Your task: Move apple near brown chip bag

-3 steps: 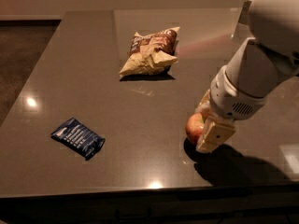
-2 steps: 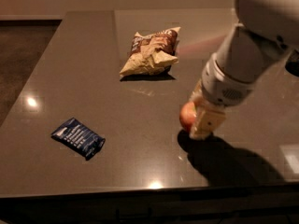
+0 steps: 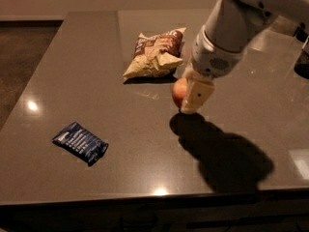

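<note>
The jaws look clamped on the apple (image 3: 177,93) across its middle, though the far one is hidden behind the fruit, so that is a judgement. The gripper (image 3: 189,100) hangs low over the worktop (image 3: 87,81), holding the apple just beside the brown chip bag (image 3: 153,56). The fruit is firm, smooth and likely to roll if let go. The worktop is dark and glossy, a small blue packet (image 3: 80,142) lies well apart, and the room is dim.
</note>
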### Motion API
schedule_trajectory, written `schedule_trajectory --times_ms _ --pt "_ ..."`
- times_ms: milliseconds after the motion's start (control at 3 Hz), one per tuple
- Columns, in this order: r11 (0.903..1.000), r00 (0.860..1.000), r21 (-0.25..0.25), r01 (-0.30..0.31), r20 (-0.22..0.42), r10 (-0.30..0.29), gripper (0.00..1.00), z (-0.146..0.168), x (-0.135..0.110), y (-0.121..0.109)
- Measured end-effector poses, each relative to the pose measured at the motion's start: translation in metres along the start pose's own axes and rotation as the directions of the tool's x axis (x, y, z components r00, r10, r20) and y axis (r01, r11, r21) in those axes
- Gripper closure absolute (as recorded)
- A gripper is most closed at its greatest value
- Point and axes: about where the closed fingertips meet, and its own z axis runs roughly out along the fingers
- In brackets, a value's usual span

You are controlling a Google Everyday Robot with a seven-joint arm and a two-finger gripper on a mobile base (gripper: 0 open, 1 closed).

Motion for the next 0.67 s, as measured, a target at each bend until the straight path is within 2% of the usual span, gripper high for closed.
schedule_trajectory --times_ms 333,667 --pt "0.9985 1.0 0.053 -0.016 0.02 0.015 1.0 -0.005 -0.007 -0.032" --pt "0.9901 0.997 0.121 -0.07 0.022 0.068 1.0 -0.006 0.005 -0.071"
